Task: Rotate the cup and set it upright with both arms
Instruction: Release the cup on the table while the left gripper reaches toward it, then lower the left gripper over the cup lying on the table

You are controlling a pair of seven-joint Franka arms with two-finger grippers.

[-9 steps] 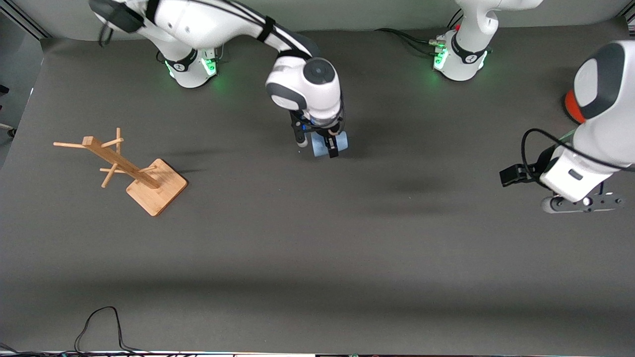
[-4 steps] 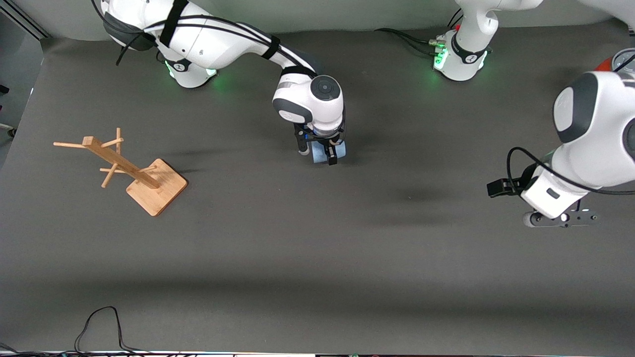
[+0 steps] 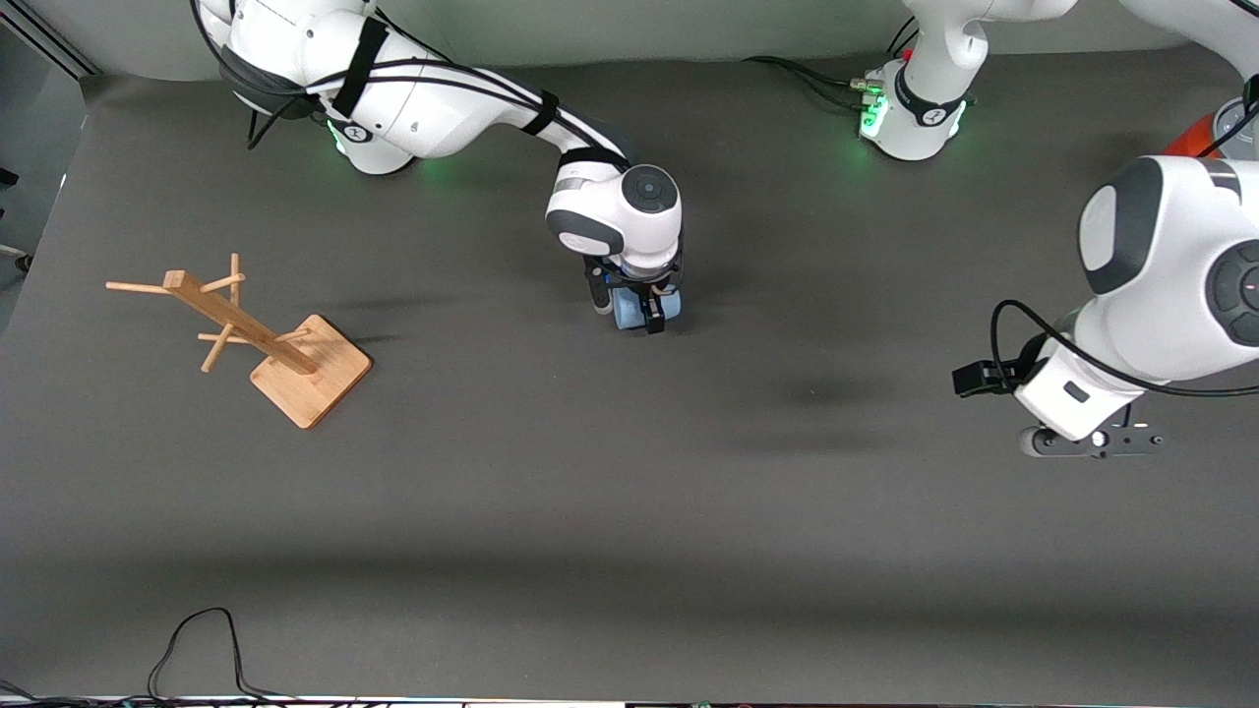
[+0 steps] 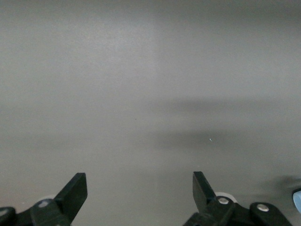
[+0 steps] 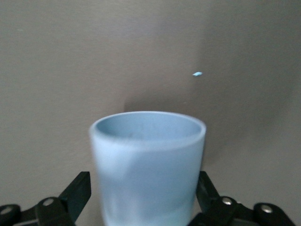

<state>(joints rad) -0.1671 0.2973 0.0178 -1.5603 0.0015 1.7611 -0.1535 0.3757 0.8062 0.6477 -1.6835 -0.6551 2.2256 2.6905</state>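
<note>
The pale-blue cup [image 3: 673, 307] lies on its side on the dark mat in the middle of the table. My right gripper [image 3: 627, 312] is down over it. In the right wrist view the cup [image 5: 148, 155] sits between the two black fingers [image 5: 77, 190] with its open mouth showing. The right gripper [image 5: 143, 190] is open, one finger on each side of the cup's body. My left gripper [image 3: 1092, 441] hangs open and empty over bare mat toward the left arm's end. In the left wrist view the left gripper [image 4: 140, 188] has only mat between its fingers.
A wooden mug tree [image 3: 246, 329] stands toward the right arm's end. Part of an orange can [image 3: 1188, 136] shows past the left arm's elbow. A black cable [image 3: 197, 639] loops at the table's near edge. A tiny blue speck [image 5: 197, 74] lies on the mat.
The right gripper has lowered the cup, opened and shifted slightly nearer the front camera. The left arm has swung toward the table's middle and nearer the front camera.
</note>
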